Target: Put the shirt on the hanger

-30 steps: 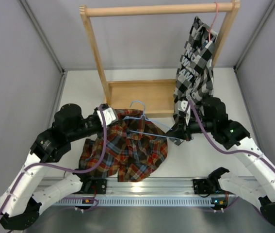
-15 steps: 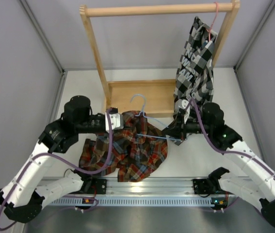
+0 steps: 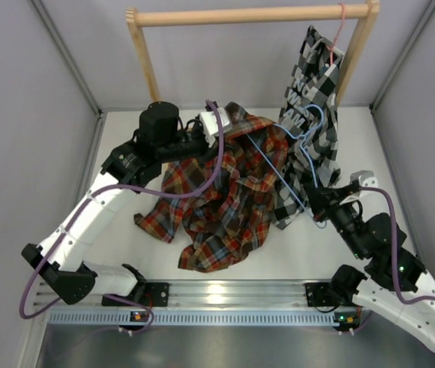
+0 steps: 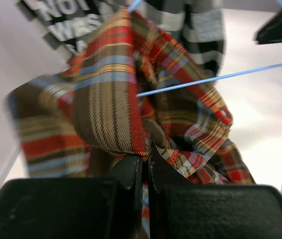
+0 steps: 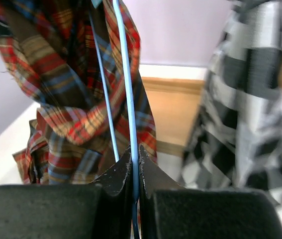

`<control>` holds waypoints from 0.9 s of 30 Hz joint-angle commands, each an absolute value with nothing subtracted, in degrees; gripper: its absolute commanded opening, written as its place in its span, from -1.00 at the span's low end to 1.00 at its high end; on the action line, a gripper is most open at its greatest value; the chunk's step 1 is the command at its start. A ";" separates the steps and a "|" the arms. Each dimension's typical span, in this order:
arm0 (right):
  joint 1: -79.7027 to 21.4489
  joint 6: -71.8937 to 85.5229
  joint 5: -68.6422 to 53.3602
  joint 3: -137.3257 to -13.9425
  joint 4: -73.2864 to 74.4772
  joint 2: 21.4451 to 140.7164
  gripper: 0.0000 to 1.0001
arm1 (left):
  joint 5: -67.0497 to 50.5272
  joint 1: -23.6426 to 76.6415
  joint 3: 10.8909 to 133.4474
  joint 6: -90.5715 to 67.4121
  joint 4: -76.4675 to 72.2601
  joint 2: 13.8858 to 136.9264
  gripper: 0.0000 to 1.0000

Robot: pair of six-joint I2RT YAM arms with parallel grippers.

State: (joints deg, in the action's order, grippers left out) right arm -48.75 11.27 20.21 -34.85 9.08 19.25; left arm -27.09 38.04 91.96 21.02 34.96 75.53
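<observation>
The plaid shirt (image 3: 229, 192) hangs lifted in the middle, with its lower part on the table. My left gripper (image 3: 221, 126) is shut on the shirt's upper edge, with cloth (image 4: 116, 99) bunched at its tips. The light-blue hanger (image 3: 278, 172) slants from inside the shirt's top down to my right gripper (image 3: 317, 208), which is shut on its thin wire (image 5: 130, 99). The hanger's hook curls up in front of the black-and-white shirt. One hanger wire (image 4: 215, 77) crosses the left wrist view. The plaid shirt (image 5: 71, 99) drapes beside the hanger wires in the right wrist view.
A wooden rack with a top rail (image 3: 255, 15) stands at the back, and its wooden base (image 5: 175, 109) shows in the right wrist view. A black-and-white checked shirt (image 3: 309, 84) hangs on a pink-red hanger (image 3: 341, 23) at the rail's right end. Grey walls close in both sides.
My left gripper has lifted the plaid shirt up and toward the back. My right gripper has moved up and toward the back right, and the hanger now slants upward with its hook by the checked shirt.
</observation>
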 commanded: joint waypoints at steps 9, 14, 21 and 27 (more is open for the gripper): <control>-49.48 5.89 0.19 -48.34 36.38 26.62 -1.00 | -22.14 38.32 81.84 13.09 20.65 73.14 -1.00; -49.40 2.21 -8.59 -49.04 35.68 29.17 -1.00 | -24.00 38.32 74.28 18.62 20.74 66.37 -1.00; -47.20 -5.53 -25.03 -53.43 34.80 36.99 -1.00 | -14.78 38.23 67.77 22.41 23.64 57.40 -1.00; -40.26 -5.28 -26.28 -57.66 29.02 41.39 -1.00 | -18.36 38.23 66.18 24.61 24.70 55.46 -1.00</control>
State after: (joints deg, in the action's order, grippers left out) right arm -43.09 -4.32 -22.72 -54.35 34.79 40.18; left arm -16.67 38.04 66.87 22.55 25.76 55.88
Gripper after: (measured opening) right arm 0.003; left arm 0.033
